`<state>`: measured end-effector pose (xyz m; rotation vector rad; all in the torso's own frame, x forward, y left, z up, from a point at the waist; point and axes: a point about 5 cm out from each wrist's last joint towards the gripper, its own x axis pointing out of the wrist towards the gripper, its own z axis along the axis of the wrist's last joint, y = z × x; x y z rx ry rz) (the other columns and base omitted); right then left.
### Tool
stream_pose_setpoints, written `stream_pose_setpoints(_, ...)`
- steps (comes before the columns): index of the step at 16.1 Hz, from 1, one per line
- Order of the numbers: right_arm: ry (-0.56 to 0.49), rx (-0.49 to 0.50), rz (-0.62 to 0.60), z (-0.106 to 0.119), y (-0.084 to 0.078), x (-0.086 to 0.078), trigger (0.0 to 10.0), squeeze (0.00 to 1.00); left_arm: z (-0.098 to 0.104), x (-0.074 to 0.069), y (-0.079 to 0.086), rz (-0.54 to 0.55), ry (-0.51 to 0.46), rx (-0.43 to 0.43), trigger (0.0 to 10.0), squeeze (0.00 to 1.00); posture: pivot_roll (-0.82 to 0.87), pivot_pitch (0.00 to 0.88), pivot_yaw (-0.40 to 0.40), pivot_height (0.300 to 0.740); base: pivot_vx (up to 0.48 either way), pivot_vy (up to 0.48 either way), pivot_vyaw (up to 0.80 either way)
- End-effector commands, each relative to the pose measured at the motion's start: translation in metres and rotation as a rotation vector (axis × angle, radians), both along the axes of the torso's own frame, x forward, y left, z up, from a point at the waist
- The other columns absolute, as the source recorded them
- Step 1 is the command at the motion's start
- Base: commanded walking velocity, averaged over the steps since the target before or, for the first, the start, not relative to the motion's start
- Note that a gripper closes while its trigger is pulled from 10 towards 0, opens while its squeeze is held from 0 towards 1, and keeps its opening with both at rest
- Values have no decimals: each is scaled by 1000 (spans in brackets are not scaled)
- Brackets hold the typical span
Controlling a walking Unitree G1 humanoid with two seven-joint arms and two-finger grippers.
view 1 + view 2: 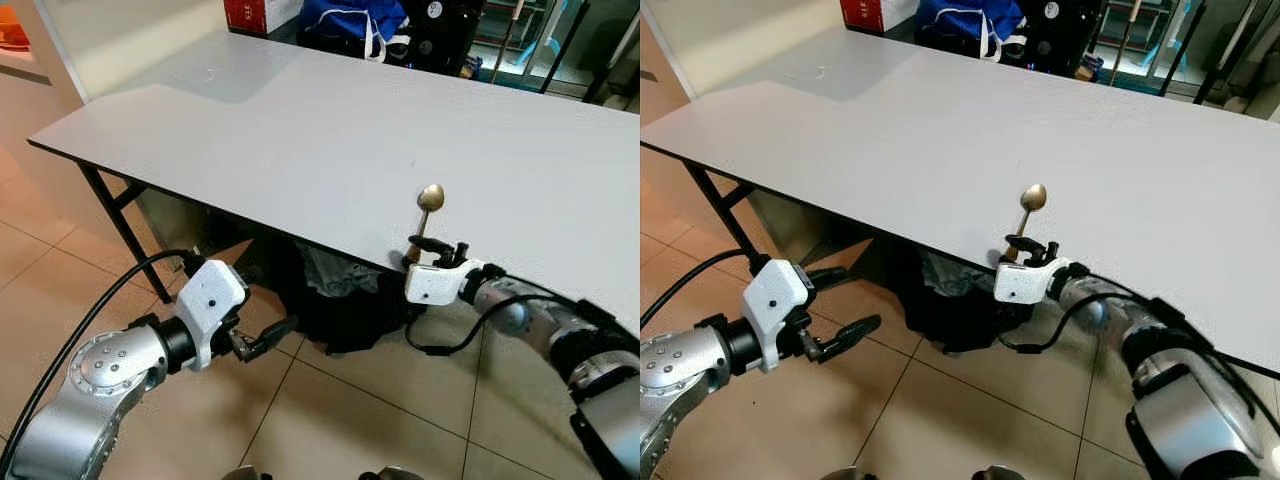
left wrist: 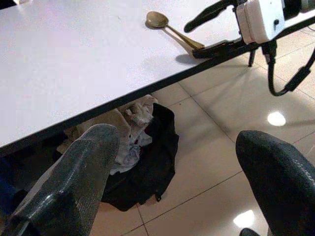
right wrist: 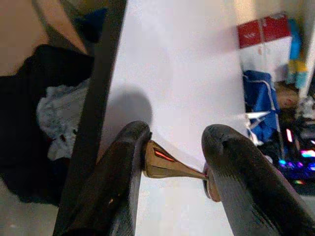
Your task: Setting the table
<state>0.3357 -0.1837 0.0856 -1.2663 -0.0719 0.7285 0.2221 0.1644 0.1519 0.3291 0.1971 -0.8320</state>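
A brass spoon (image 1: 429, 205) lies on the white table (image 1: 300, 140) near its front edge, bowl pointing away from me. My right gripper (image 1: 437, 248) sits at the table edge, open, its two black fingers on either side of the spoon's handle (image 3: 170, 166); the handle end touches one finger (image 3: 125, 162). My left gripper (image 1: 855, 300) hangs open and empty at about the tabletop's height, in front of the table and left of the spoon. From the left wrist view the spoon (image 2: 160, 19) and the right gripper (image 2: 193, 39) show on the table edge.
A black bag stuffed with crumpled cloth (image 1: 325, 295) lies on the tiled floor under the table. Black table legs (image 1: 120, 225) stand at the left. A red box (image 1: 250, 12) and a blue bag (image 1: 350, 20) sit beyond the far edge.
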Motion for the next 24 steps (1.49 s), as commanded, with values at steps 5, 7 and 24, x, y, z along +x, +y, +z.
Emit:
stream_pose_setpoints(5,130,31,71,13,-7,0,10000,0,1,2,-1,-18,6,7,10000,0,39,35,4,740,0,0,0)
stream_pose_setpoints(7,201,70,79,15,-8,-1,10000,0,1,3,-1,-19,5,7,10000,0,39,32,6,740,0,0,0)
stream_pose_setpoints(24,-80,1445,-789,58,-5,-34,10000,0,21,69,-16,584,-381,-15,10000,0,-27,45,43,740,0,198,-141)
